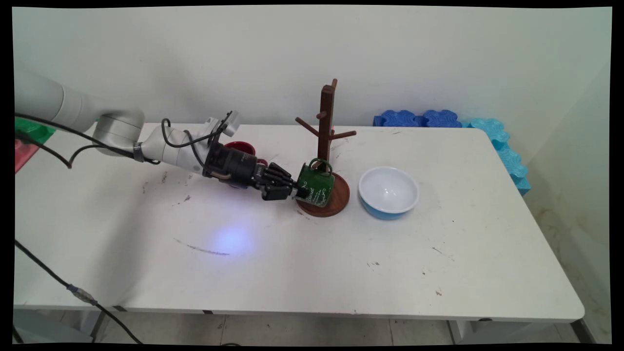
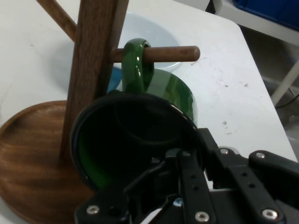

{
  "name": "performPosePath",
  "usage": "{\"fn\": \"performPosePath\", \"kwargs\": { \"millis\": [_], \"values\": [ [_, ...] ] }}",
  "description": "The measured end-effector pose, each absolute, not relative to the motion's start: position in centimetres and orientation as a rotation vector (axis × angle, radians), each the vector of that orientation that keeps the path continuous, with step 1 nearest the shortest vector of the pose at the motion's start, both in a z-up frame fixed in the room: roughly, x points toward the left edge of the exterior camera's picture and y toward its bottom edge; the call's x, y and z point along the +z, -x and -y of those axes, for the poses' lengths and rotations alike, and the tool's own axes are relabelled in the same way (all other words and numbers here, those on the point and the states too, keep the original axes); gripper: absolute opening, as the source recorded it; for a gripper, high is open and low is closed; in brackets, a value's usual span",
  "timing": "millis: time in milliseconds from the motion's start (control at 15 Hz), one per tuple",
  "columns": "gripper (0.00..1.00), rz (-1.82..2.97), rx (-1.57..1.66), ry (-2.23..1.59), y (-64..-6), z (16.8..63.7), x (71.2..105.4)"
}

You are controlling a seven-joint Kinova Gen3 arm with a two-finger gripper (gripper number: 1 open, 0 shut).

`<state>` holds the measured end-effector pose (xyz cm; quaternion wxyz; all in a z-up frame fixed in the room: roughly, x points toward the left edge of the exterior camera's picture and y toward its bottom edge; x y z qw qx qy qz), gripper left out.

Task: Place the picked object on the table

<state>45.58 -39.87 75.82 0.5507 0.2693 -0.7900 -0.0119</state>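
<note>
A green mug point(image 1: 317, 185) hangs tilted at the foot of a dark wooden mug tree point(image 1: 325, 122). My gripper point(image 1: 296, 191) comes in from the left and is shut on the mug's rim. In the hand view the mug point(image 2: 173, 93) has its mouth turned toward me, and its handle point(image 2: 135, 65) is looped over a low peg point(image 2: 173, 53) of the tree. My gripper point(image 2: 187, 151) has one finger inside the mouth and one outside the wall. The mug hangs just over the tree's round base point(image 1: 336, 202).
A white bowl with a blue outside point(image 1: 388, 191) stands right of the tree's base. A red mug point(image 1: 240, 147) sits behind my wrist. Blue foam blocks point(image 1: 419, 118) lie at the table's far right corner. Green and red items point(image 1: 29, 131) are at the left edge.
</note>
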Motion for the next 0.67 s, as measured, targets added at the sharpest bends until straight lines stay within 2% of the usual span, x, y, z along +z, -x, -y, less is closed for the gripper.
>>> {"fn": "performPosePath", "kwargs": {
  "millis": [667],
  "values": [
    [0.0, 1.876, -0.018, -0.607, -44.81, 38.95, 76.64]
  ]
}}
